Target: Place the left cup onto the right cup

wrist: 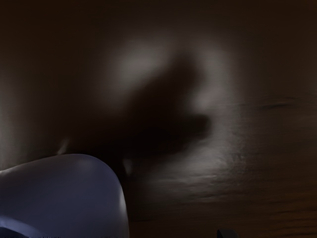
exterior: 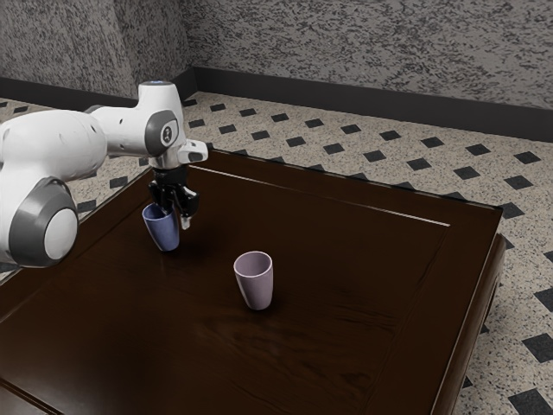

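Observation:
A blue cup (exterior: 162,231) is at the exterior view's left on the dark wooden table (exterior: 346,285), leaning slightly. My gripper (exterior: 170,216) comes down on its rim from above and is still open around the cup's wall, one finger at the rim's near side and the other (exterior: 185,215) on the side toward the lilac cup. In the wrist view the blue cup (wrist: 59,198) looms just under my hand, with the hand's shadow on the table beyond it. A lilac cup (exterior: 253,279) stands upright and apart, toward the exterior view's right of the blue one.
The table has a raised rim (exterior: 471,285) around its top. Open tabletop spreads between the two cups and past the lilac cup. Checkered floor and a grey wall lie behind.

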### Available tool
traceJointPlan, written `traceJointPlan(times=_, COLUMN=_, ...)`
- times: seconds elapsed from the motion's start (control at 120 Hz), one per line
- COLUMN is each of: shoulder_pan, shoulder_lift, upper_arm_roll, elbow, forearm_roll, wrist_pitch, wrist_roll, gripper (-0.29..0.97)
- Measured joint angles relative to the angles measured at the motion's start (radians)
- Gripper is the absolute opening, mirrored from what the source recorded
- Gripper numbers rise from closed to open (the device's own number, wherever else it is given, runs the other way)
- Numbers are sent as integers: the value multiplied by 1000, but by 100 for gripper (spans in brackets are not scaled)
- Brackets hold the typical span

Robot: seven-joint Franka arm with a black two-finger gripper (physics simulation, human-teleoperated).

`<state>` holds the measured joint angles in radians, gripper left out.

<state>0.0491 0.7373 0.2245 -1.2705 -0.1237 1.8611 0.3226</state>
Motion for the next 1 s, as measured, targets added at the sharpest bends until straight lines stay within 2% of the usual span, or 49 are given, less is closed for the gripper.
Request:
traceJointPlan(times=0.4, shoulder_pan=2, shoulder_lift=-1, upper_arm_roll=10, elbow=-12, forearm_roll=3, wrist_pitch=2, wrist_roll=-10, gripper=22)
traceJointPlan(times=1.0, shoulder_pan=2, shoulder_lift=-3, upper_arm_roll=13, elbow=-12, forearm_roll=7, wrist_pitch=3, wrist_roll=-14, gripper=-6)
